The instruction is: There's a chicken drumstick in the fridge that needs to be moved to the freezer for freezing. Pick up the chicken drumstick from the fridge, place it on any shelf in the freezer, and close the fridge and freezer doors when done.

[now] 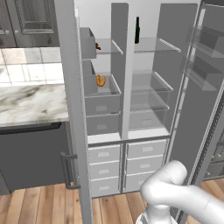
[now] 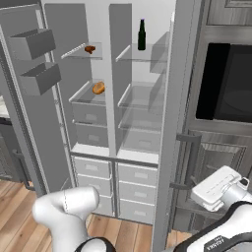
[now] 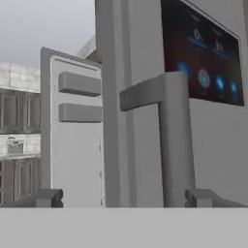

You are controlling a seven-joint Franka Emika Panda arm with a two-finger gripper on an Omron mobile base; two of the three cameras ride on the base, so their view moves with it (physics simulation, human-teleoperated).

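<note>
The chicken drumstick, a tiny reddish-brown lump, lies on the upper clear shelf of the narrow left compartment, the freezer. The wider fridge is to its right. Both doors stand open: the plain freezer door on the left and the fridge door on the right. In the hand view, my gripper is open and faces the outside of the fridge door, with its dark blue-icon panel and grey handle just ahead. Nothing is between the fingers. My white hand hangs beside that handle.
A golden-orange food item lies on a lower freezer shelf. A dark bottle stands on the top fridge shelf. White drawers fill the bottom. A marble counter is on the left and a dark oven on the right.
</note>
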